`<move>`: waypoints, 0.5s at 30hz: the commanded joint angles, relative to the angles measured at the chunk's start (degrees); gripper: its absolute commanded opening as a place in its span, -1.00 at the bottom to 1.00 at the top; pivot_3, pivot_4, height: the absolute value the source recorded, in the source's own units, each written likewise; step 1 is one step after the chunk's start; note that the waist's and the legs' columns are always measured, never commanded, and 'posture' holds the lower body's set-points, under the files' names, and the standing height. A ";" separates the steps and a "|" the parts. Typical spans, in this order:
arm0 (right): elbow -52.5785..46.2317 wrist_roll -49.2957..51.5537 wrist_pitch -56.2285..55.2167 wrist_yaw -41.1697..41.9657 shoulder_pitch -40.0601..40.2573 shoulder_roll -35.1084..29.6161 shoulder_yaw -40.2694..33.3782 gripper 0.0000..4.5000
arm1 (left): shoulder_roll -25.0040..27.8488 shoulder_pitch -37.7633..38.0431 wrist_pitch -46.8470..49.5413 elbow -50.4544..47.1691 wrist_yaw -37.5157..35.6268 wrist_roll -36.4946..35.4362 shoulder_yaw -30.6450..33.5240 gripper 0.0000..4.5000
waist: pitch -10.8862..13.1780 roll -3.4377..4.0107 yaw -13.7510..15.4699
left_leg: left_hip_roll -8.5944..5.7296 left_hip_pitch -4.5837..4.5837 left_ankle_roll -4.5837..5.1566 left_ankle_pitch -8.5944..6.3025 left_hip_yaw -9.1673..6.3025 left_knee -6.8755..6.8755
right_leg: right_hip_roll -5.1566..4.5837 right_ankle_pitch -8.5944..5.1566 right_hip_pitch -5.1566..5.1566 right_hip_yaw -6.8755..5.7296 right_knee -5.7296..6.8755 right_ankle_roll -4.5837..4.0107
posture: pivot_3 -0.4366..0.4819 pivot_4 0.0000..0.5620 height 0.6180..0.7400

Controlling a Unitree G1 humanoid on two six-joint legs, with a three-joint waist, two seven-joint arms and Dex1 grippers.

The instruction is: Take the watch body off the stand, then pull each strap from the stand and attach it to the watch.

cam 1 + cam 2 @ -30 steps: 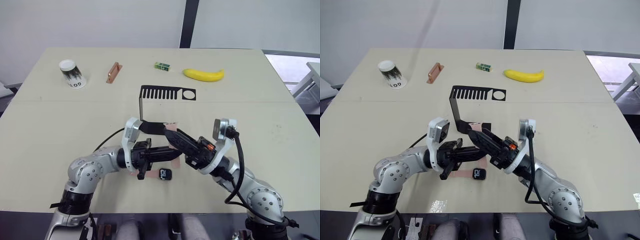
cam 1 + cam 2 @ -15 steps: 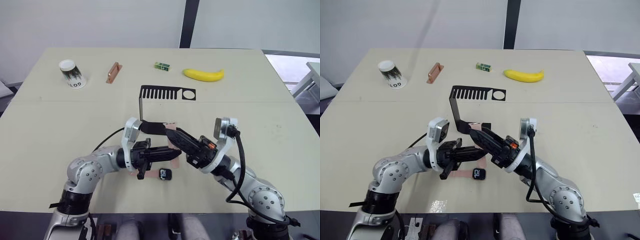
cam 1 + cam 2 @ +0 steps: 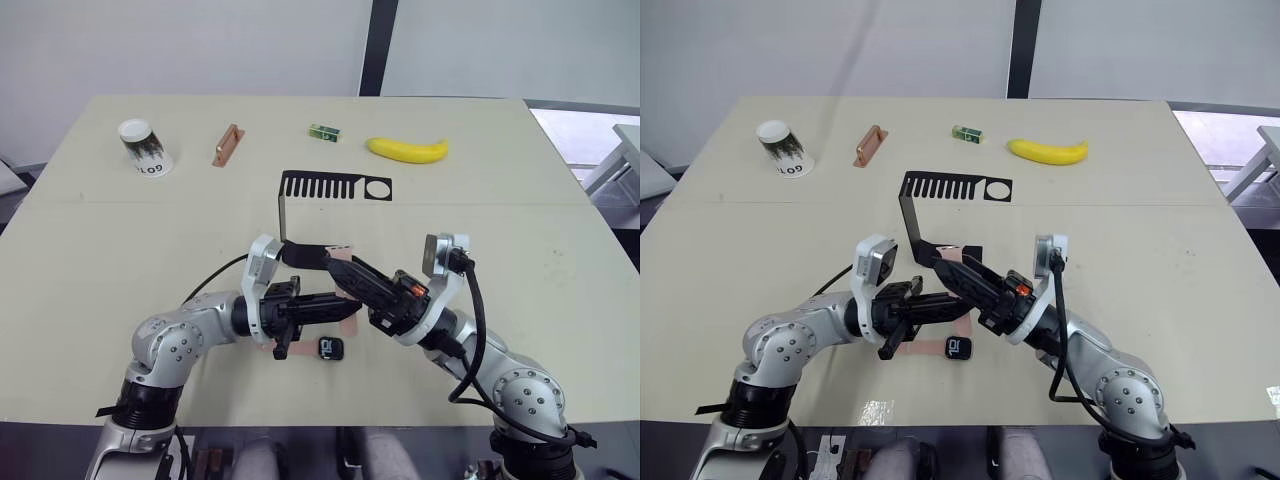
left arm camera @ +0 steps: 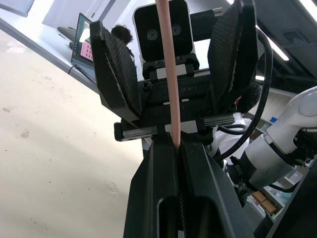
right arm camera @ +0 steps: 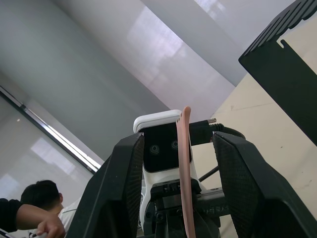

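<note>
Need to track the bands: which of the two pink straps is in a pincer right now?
The strap clamped edge-on in the left pincer, held above the table. The other strap lies flat on the table, beside the watch body.

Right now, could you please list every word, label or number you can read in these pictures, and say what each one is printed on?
"6017" or similar: dark print, upside down, on the white paper cup; not certain.
Small green box: it has a label, too small to read.
Watch body: light marks on its dark screen, too small to read.
Laptop screen in the background: blurred, unreadable.
</note>
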 commanded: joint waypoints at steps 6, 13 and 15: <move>-1.33 1.14 -0.65 1.66 -0.19 0.36 -0.69 -0.97 | 0.17 0.45 -1.48 -2.08 -0.81 0.11 -0.26 -1.00 | 0.00 0.00 0.00 | 0.00 0.00 0.00 0.00 0.00 0.00 | 0.00 0.00 0.00 0.00 0.00 0.00 | -0.05 -0.47 1.00; -1.58 1.52 -0.77 2.43 0.02 0.62 -0.57 -0.97 | 0.43 0.84 -1.78 -2.09 -1.14 0.28 -0.42 -1.00 | 0.00 0.00 0.00 | 0.00 0.00 0.00 0.00 0.00 0.00 | 0.00 0.00 0.00 0.00 0.00 0.00 | -0.05 -0.47 1.00; -1.68 1.57 -0.77 2.60 0.10 0.67 -0.50 -0.97 | 0.53 1.01 -1.89 -2.14 -1.29 0.38 -0.48 -1.00 | 0.00 0.00 0.00 | 0.00 0.00 0.00 0.00 0.00 0.00 | 0.00 0.00 0.00 0.00 0.00 0.00 | -0.05 -0.47 1.00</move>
